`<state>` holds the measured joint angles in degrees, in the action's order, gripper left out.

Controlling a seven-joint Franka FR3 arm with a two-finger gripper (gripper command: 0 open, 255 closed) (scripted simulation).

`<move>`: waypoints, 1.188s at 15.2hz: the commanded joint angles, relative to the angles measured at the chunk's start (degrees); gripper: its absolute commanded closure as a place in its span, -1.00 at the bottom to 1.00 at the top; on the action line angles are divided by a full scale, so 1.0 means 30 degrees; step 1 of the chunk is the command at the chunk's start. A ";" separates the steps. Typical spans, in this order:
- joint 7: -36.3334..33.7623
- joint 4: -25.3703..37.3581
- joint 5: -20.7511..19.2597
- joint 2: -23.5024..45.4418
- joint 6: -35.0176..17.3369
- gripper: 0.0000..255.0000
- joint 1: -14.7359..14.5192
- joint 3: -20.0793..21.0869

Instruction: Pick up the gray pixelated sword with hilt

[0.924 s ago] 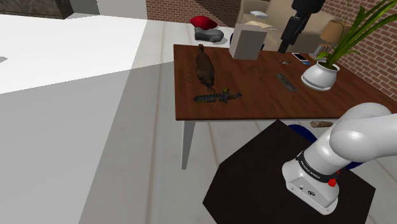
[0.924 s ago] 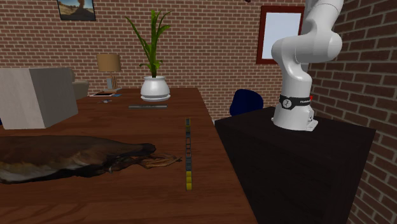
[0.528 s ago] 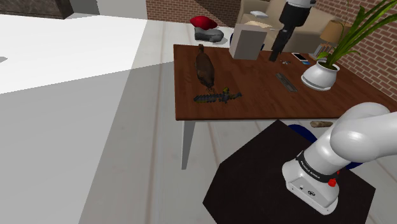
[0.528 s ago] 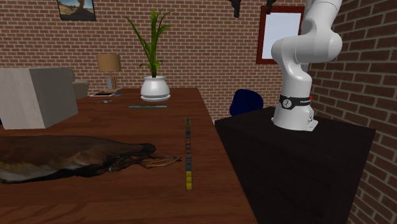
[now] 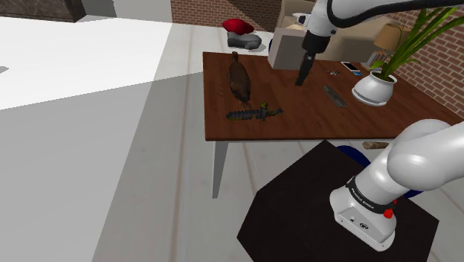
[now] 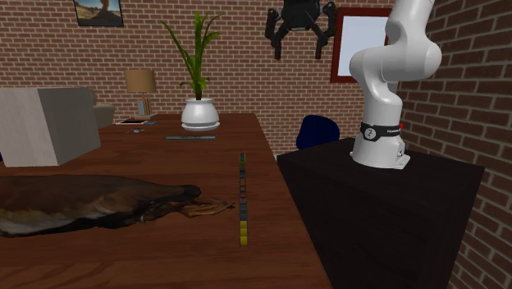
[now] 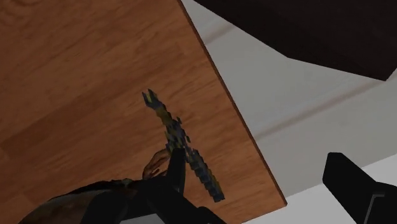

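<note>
Lying flat on the brown wooden table (image 5: 297,123), near its lower edge, centre of the shoulder view: the dark grey-blue pixelated sword (image 5: 255,114), untouched, with a brown bird figure (image 5: 239,80) just beside it toward the upper left. Hanging well above and apart, upper right of the same view: the black gripper (image 5: 300,80), jaws spread wide and empty, pointed down at the tabletop, seemingly readied to descend and close across the slim blade, away from the bird.
</note>
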<state>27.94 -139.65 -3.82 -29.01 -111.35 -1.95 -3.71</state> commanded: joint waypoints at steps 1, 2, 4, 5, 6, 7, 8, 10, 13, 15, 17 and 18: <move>0.1070 -0.0171 -0.0005 0.1107 -0.1373 -1.00 -0.0196 -0.0351; 0.1599 -0.0174 0.0015 0.1730 -0.2018 -1.00 -0.0293 -0.0524; 0.2670 -0.0089 0.0110 0.3037 -0.3272 -1.00 -0.0496 -0.0848; 0.3217 -0.0002 0.0188 0.3717 -0.3878 -1.00 -0.0597 -0.0995; 0.3770 0.0113 0.0287 0.4412 -0.4467 -1.00 -0.0703 -0.1134; 0.4334 0.0256 0.0412 0.5120 -0.5039 -1.00 -0.0799 -0.1252; 0.4905 0.0428 0.0558 0.5840 -0.5591 -1.00 -0.0896 -0.1360; 0.6073 0.0852 0.0917 0.7308 -0.6632 -1.00 -0.1078 -0.1530; 0.7875 0.1683 0.1602 0.9552 -0.8017 -1.00 -0.1266 -0.1617; 0.9083 0.2359 0.2116 1.1059 -0.8814 -1.00 -0.1317 -0.1551; 1.0264 0.3128 0.2626 1.2560 -0.9507 -1.00 -0.1294 -0.1378; 1.0834 0.3546 0.2864 1.3306 -0.9817 -1.00 -0.1253 -0.1250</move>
<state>58.81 -130.36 4.05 8.66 -139.90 -5.63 -7.88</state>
